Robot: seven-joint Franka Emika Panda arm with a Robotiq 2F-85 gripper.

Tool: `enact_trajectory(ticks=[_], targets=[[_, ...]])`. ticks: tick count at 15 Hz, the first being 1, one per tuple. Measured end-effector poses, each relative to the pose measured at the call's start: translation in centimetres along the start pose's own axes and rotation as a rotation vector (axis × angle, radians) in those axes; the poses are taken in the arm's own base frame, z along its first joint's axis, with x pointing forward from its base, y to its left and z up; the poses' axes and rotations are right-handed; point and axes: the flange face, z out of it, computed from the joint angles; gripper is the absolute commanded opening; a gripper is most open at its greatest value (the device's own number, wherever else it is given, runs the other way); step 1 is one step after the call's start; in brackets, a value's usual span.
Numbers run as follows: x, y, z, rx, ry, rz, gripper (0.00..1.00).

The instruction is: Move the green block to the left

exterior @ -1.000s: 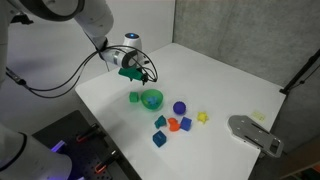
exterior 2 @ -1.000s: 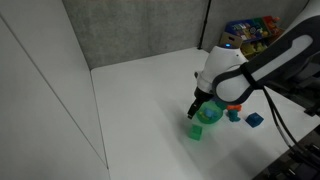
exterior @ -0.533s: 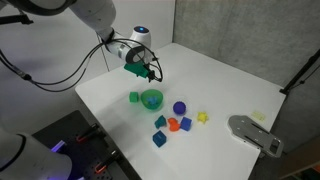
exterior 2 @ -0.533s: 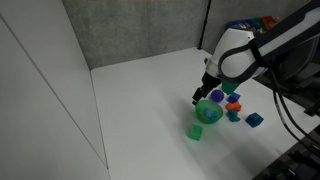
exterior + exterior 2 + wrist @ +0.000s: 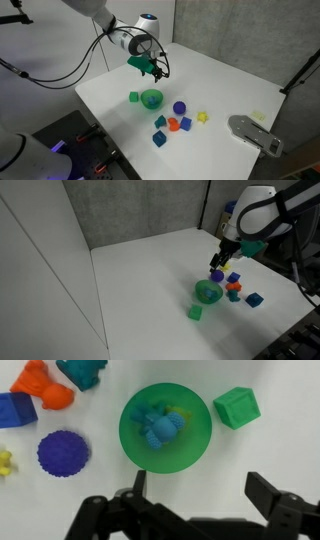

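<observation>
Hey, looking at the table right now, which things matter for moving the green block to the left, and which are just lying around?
For the job:
- green block, on the table beside the bowl
- gripper, open and empty above the table

Just lying about:
- green bowl with a blue toy in it
- purple ball
- orange shape
- blue block
- yellow piece

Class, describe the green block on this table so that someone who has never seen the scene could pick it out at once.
On the white table, find the round green bowl. The green block sits just beside it, on the side away from the small coloured shapes. It alone is a bright green cube; those are teal, blue, orange, purple or yellow.
</observation>
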Motion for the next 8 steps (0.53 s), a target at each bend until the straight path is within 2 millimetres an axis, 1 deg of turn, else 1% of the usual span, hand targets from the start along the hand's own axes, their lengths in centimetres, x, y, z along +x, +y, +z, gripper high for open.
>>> enact_trajectory(ticks=[3, 5, 8], targets=[[-2.1, 1.5, -2.5, -0.015, -0.02, 0.031, 1.0], [-3.8, 2.0, -4.3, -0.021, -0.031, 0.054, 1.0], [-6.5, 2.5, -7.5, -0.031, -0.042, 0.122, 1.0]])
